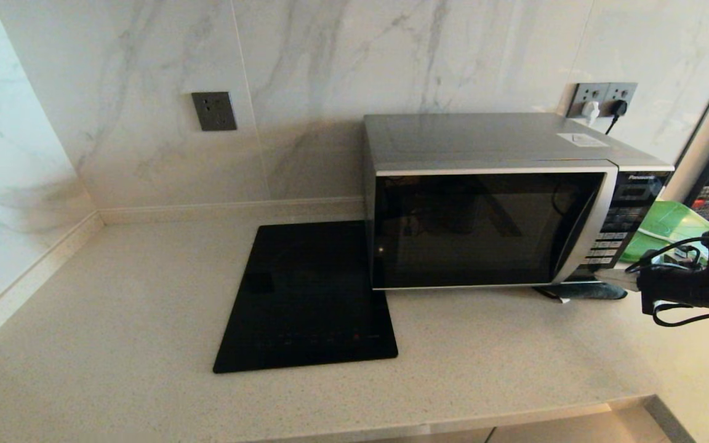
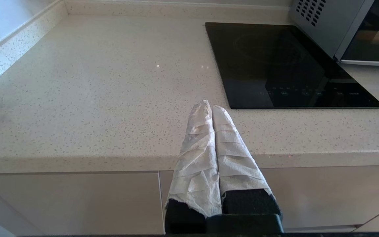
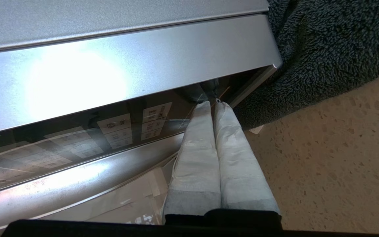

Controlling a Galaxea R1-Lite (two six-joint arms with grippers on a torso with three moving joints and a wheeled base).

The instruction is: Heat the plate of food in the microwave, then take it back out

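Head view: your right gripper (image 1: 616,278) is sitting w/ jaws shut on nothing at the microwave (image 1: 490,203) panel's lower corner, door closed, plate not showing. Left wrist: left gripper (image 2: 209,107) is idling shut off the worktop (image 2: 94,92) edge. Right wrist: tips are pointing at the button panel's bottom end beside the long handle (image 3: 71,184), so right arm's nearer.

The microwave (image 1: 502,203), a boxy silver-and-black unit, is sitting upright on the pale speckled bench (image 1: 145,320) against the marble wall, with its door closed. Its dark glass door is facing forward, a curved silver handle (image 1: 582,234) is running down the door's right edge, and a black button panel (image 1: 622,221) is sitting beside that. The plate of food is not showing in any view.
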